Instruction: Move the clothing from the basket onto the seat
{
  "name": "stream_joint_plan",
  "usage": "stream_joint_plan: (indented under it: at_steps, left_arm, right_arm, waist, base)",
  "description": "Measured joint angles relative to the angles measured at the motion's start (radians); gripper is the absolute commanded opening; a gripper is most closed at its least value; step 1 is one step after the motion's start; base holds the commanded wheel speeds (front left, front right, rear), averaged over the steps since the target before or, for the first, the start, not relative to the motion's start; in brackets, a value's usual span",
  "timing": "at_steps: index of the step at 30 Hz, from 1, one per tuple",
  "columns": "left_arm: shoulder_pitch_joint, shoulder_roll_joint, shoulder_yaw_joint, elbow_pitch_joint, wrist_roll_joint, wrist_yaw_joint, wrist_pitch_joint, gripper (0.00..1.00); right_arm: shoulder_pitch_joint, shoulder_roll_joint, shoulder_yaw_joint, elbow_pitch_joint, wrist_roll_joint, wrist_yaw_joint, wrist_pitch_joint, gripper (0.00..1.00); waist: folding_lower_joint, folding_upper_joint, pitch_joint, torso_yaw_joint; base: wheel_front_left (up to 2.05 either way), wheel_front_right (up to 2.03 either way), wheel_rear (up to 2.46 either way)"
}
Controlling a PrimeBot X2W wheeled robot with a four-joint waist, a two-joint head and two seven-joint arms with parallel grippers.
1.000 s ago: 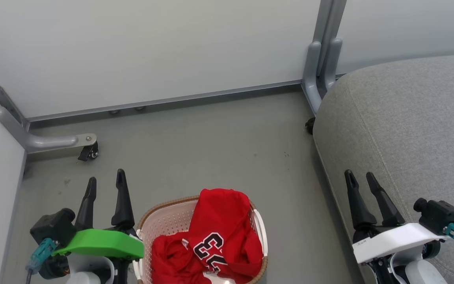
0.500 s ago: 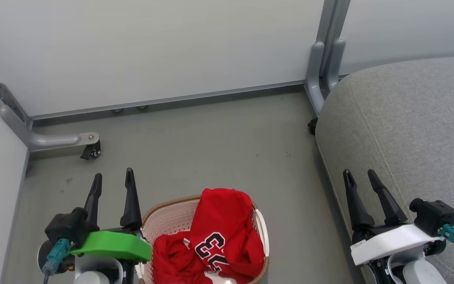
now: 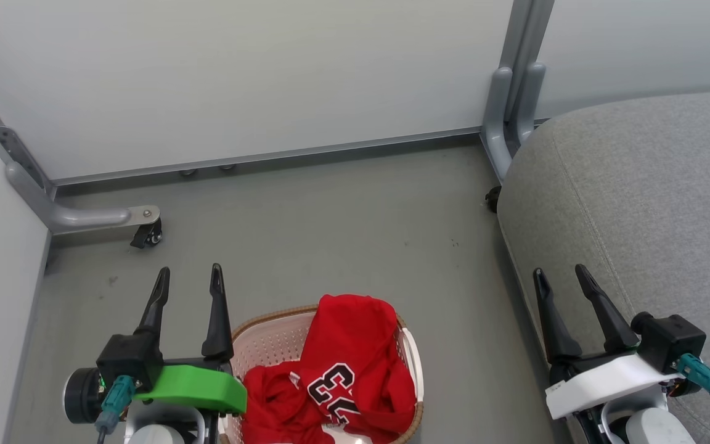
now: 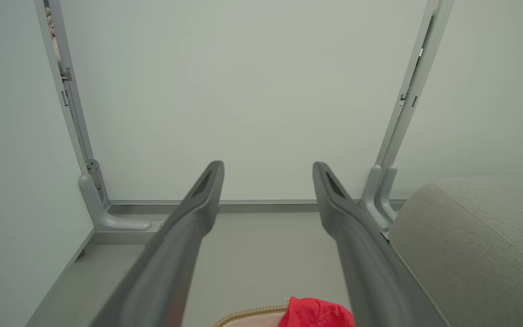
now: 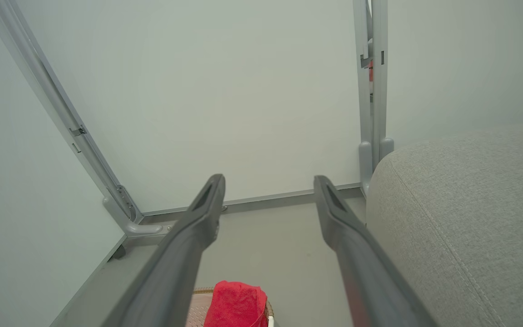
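The red clothing lies heaped in the cream basket on the floor at the bottom middle of the head view; one garment shows black numerals outlined in white. A red tip of the clothing peeks into both wrist views. The grey seat fills the right side. My left gripper stands open just left of the basket, empty. Over the seat's front edge my right gripper is open too, holding nothing.
Pale partition walls close the back and left. Their grey feet with a black caster stand at the left, and a grey post rises beside the seat's corner. Grey floor lies between basket and wall.
The left gripper has shifted right, closer to the basket, and its fingers stand more upright. The whole picture has drifted slightly right, so the camera turned. The right gripper has barely moved.
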Motion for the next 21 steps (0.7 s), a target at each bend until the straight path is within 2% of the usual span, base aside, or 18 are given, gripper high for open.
stream_joint_plan:
  at_steps: [21]
  left_arm:
    - [-0.002,0.001,-0.023,0.002,0.138,0.009,-0.036,1.0]
  right_arm:
    - [0.003,0.018,-0.031,0.028,-0.177,0.0,-0.018,1.0]
  waist:
    - [0.0,0.0,0.005,0.016]
  base:
    - [0.0,0.0,0.0]
